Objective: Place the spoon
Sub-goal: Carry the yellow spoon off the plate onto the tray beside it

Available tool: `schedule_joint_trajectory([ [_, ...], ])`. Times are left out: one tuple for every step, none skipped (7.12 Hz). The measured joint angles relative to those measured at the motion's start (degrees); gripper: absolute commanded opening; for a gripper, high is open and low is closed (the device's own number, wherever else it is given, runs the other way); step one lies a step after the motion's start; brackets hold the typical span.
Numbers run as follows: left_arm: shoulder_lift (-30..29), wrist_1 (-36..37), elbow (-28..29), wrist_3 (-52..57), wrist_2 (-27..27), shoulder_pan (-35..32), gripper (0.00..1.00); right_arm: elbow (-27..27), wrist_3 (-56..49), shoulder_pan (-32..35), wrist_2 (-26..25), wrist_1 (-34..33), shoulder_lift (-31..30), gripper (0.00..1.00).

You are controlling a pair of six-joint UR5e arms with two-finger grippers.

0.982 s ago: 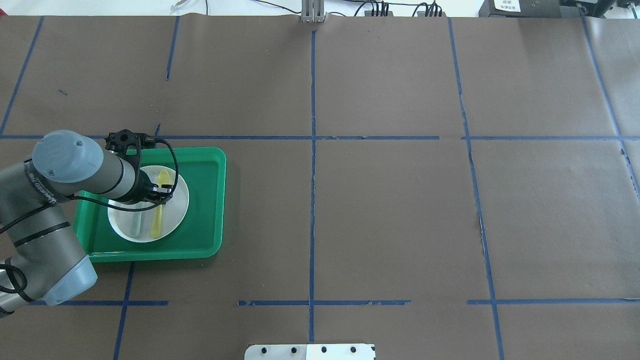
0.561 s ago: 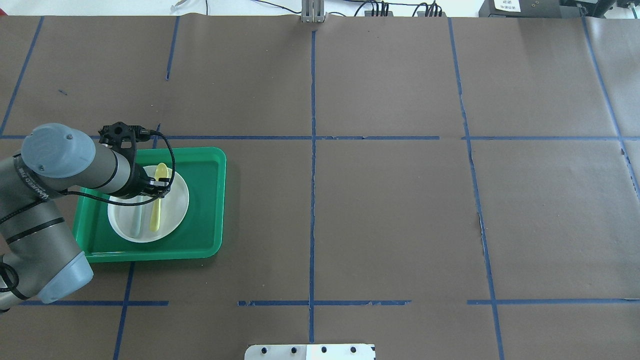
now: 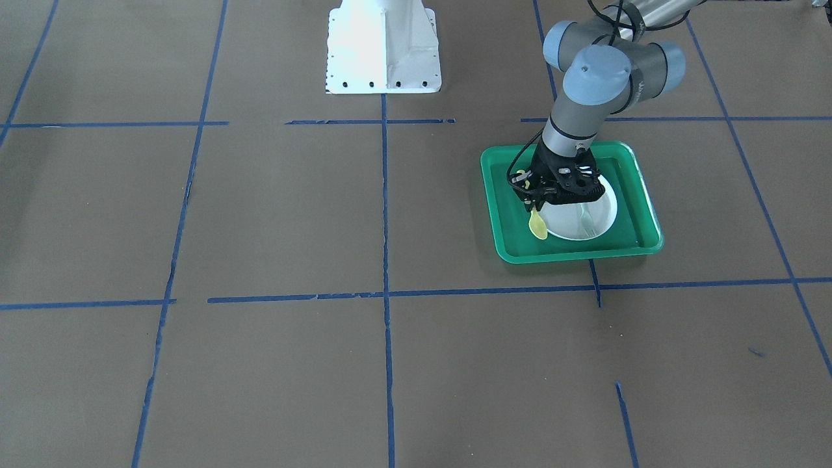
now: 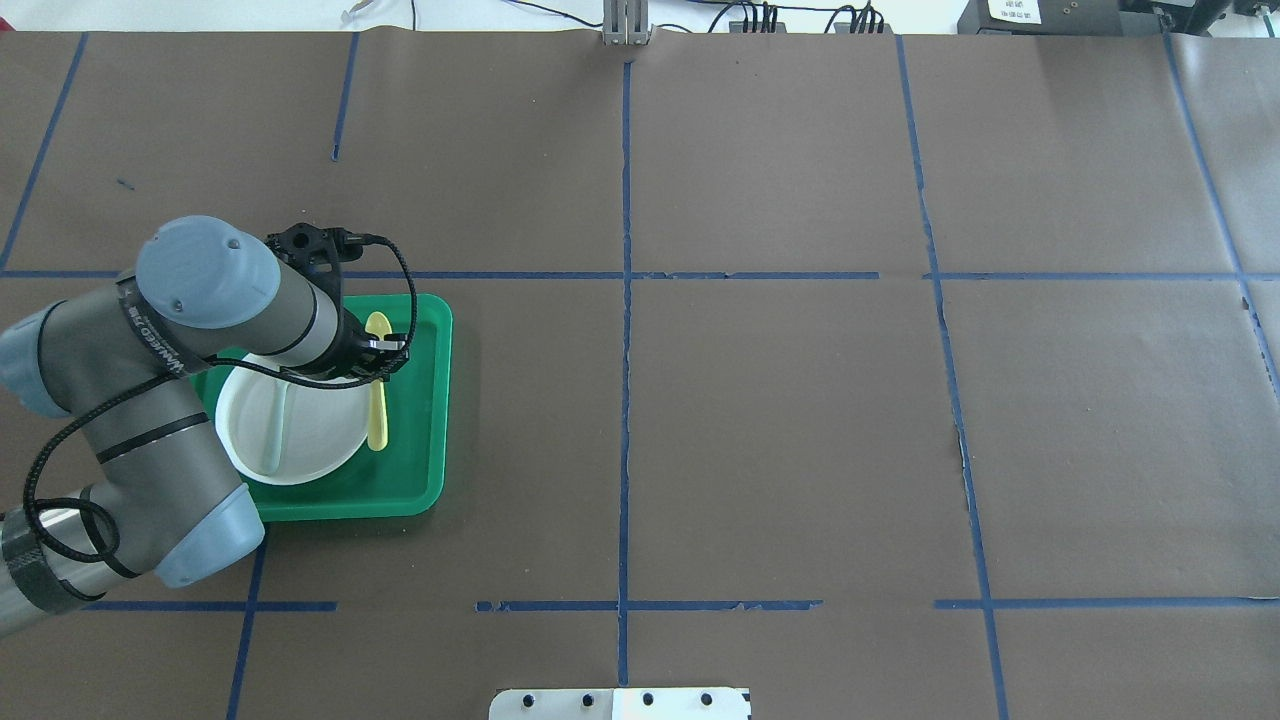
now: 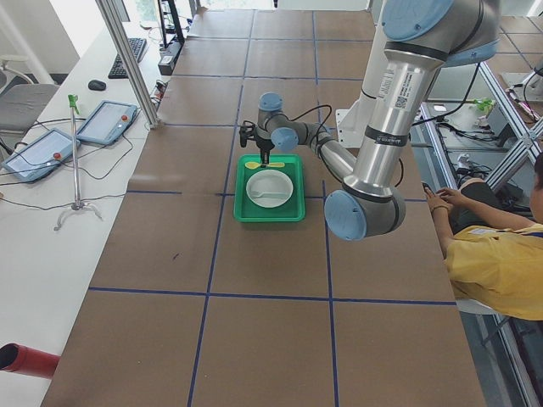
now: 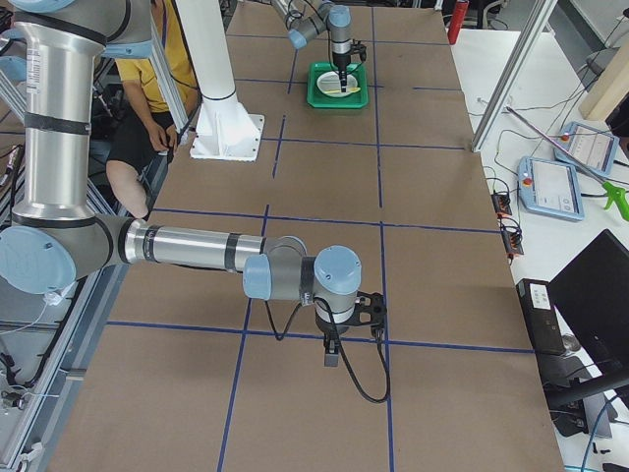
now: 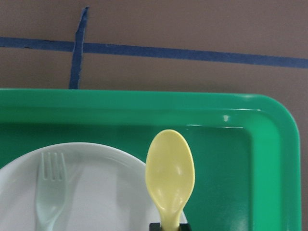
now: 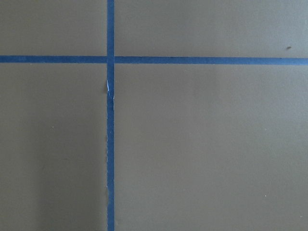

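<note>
Spoon (image 4: 377, 412) apparently in the left hand (image 4: 378, 368), its bowl out front.

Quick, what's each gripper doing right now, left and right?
Left gripper: closed on the spoon, gripping its handle.
Right gripper: cannot be told; it shows only in the side view.

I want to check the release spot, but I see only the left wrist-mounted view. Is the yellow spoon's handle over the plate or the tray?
Observer: Behind the left fingers, the spoon handle is over the green tray, beside the rim of the white plate.
Operator: Is the fork's handle inside the plate?
Observer: Yes, the fork lies wholly on it.
Operator: And the right arm?
Observer: The right fingers hang over brown paper, far from the tray.
</note>
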Motion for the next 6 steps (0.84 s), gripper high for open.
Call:
schedule_joint_trajectory([
  [-0.58, 0.41, 0.21, -0.51, 0.22, 1.1, 0.98, 0.0, 0.0, 0.0, 0.0, -0.02, 0.0, 1.0],
  [-0.6, 0.54, 0.34, -0.54, 1.13, 1.73, 1.0, 0.0, 0.0, 0.0, 0.0, -0.03, 0.0, 1.0],
  [-0.4, 0.6, 0.35, -0.48, 2.58, 2.05, 1.0, 0.0, 0.0, 0.0, 0.0, -0.03, 0.0, 1.0],
  [-0.19, 0.67, 0.04, -0.48, 3.12, 2.02, 1.0, 0.0, 0.0, 0.0, 0.0, -0.04, 0.0, 1.0],
  [0.18, 0.73, -0.72, -0.3, 2.83, 1.57, 1.0, 0.0, 0.0, 0.0, 0.0, -0.04, 0.0, 1.0],
  [1.23, 0.76, -1.69, 1.21, 0.81, 0.01, 1.0, 0.0, -0.02, 0.0, 0.0, -0.04, 0.0, 1.0],
])
